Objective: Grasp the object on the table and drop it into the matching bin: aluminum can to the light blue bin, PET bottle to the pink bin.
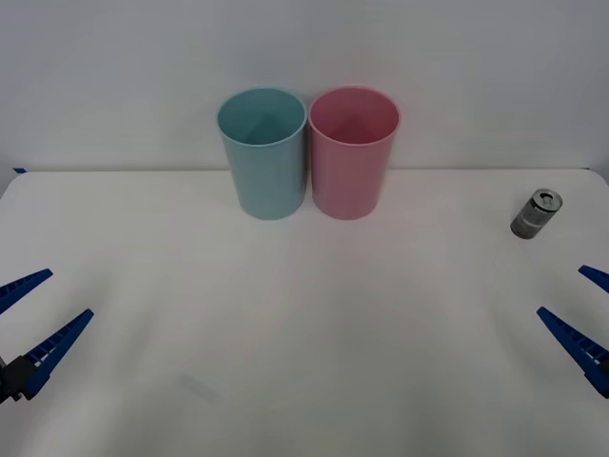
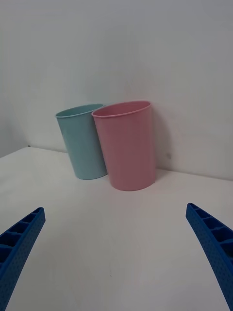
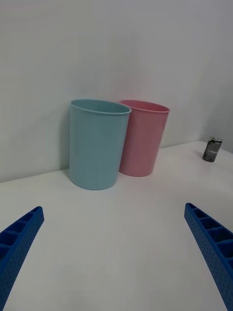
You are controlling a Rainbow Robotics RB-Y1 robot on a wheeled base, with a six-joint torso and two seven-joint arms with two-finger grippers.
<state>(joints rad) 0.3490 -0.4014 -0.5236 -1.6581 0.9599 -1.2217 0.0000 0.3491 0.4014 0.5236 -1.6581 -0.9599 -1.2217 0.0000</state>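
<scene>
Front view. Aluminum can point(image 1: 537, 213): upright on the desk point(image 1: 304, 362), long axis vertical, at the far right, well apart from both bins. It lies just ahead of the right gripper point(image 1: 588, 309) and slightly to that gripper's outer side, near but not touching. The left gripper point(image 1: 33, 314) sits at the opposite edge of the desk, with the whole width between it and the can. Judgement: the right arm is much the nearer and the natural one for the grasp. Both pairs of jaws stand apart and hold nothing. Can finish: dark grey body, shiny silver top with pull tab, far smaller than the bins. Light blue bin point(image 1: 263, 152) and pink bin point(image 1: 353, 150): upright, side by side and touching or nearly so, at the back centre; from the right jaws they lie ahead and well across toward the left arm, the blue one being the farther.

Right wrist view. Jaws wide apart, nothing between them but bare desk. Pink bin point(image 2: 127, 145) ahead, the light blue bin point(image 2: 82, 141) partly behind it on its far side. Judgement: the gripper is aimed at the bins rather than the can and must turn outward before closing.

Left wrist view. Jaws wide apart, empty. Light blue bin point(image 3: 98, 143) nearest ahead, pink bin point(image 3: 143, 137) just beyond it. Can point(image 3: 212, 149) small and upright, far off past the pink bin, dark-sided with a pale top; print on its side too small to read.
</scene>
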